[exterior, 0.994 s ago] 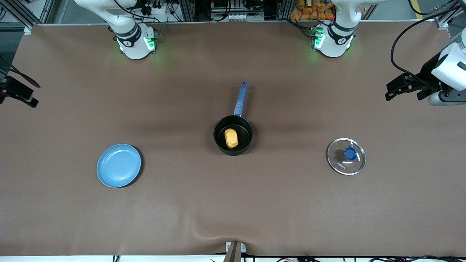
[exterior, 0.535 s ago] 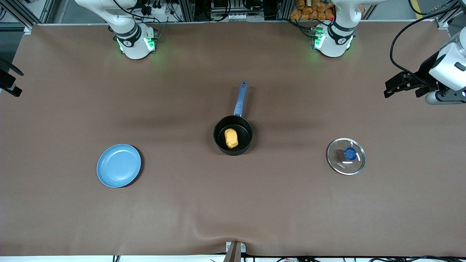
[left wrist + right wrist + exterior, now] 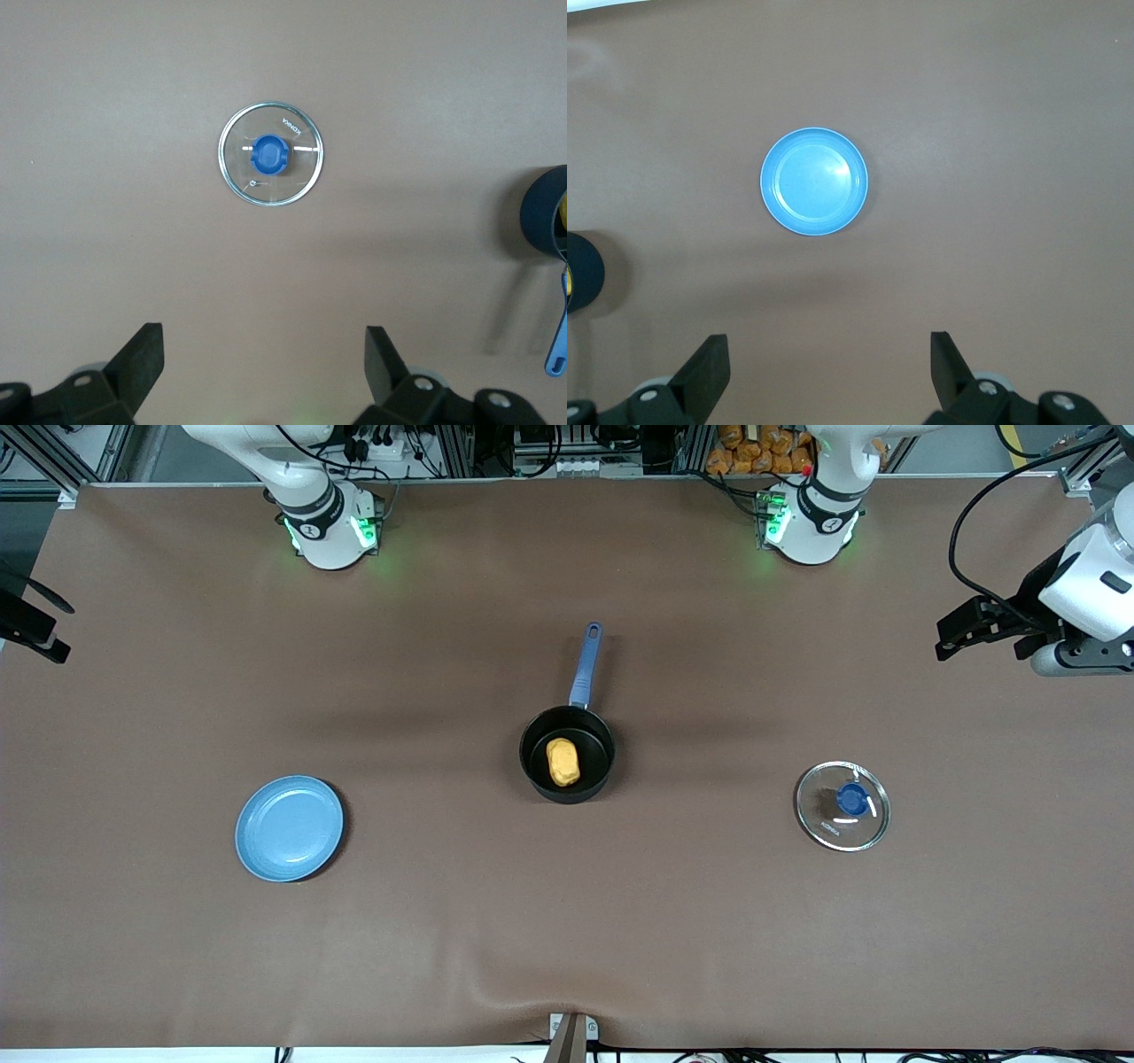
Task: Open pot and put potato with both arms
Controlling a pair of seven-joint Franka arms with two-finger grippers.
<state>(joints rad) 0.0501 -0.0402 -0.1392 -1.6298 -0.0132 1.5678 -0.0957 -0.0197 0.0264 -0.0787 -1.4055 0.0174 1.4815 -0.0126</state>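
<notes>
2 tools, left (image 3: 264, 376) and right (image 3: 830, 372), hang spread; lumpy potato (image 3: 563, 762) sits in round black pot (image 3: 567, 755)

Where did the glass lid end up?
The glass lid lies flat on the table, knob up, toward the left arm's end, apart from the pot and slightly nearer the front camera. The left wrist view also shows it.

black pot (image 3: 567, 755) with blue handle, yellow-orange potato (image 3: 563, 762), clear lid (image 3: 842, 806) with blue knob, light blue plate (image 3: 289, 828).
</notes>
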